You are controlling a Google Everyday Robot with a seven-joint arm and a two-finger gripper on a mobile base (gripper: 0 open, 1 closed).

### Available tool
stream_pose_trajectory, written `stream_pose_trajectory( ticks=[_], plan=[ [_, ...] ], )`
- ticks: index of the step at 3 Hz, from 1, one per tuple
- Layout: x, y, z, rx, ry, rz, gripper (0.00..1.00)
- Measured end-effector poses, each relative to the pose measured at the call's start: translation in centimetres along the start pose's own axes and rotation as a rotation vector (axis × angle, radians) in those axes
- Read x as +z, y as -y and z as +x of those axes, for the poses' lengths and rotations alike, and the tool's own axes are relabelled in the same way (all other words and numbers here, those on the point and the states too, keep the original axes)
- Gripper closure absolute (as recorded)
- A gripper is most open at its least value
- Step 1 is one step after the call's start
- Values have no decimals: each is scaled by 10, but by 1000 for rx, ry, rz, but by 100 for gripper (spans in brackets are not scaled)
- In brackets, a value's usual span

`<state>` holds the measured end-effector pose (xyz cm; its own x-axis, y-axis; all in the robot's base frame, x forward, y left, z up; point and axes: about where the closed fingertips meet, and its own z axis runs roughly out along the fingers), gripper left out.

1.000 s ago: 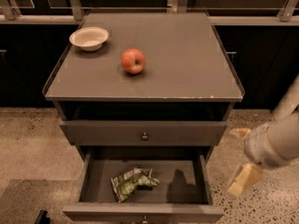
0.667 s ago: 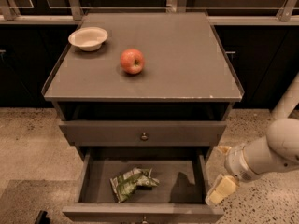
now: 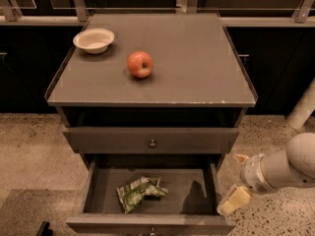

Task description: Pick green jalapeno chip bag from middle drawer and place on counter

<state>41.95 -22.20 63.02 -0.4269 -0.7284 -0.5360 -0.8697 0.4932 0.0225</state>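
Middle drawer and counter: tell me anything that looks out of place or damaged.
The green jalapeno chip bag lies crumpled and skewed on the floor of the open middle drawer, left of centre. The counter has a scuffed front edge. Nothing spilled. The gripper hangs open outside the drawer's right wall.

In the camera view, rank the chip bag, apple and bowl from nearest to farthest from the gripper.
The gripper hangs open, right of the middle drawer.
1. green jalapeno chip bag, in that drawer
2. red apple, on the counter
3. white bowl, counter's far left
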Motion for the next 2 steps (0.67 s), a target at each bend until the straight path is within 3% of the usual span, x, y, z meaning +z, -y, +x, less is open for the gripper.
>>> stream_pose_trajectory(
  ticks=[1,2],
  plan=[
    [28,-15,9,49,110,5,0],
    [85,-20,-10,43,248,-1,0]
  ],
)
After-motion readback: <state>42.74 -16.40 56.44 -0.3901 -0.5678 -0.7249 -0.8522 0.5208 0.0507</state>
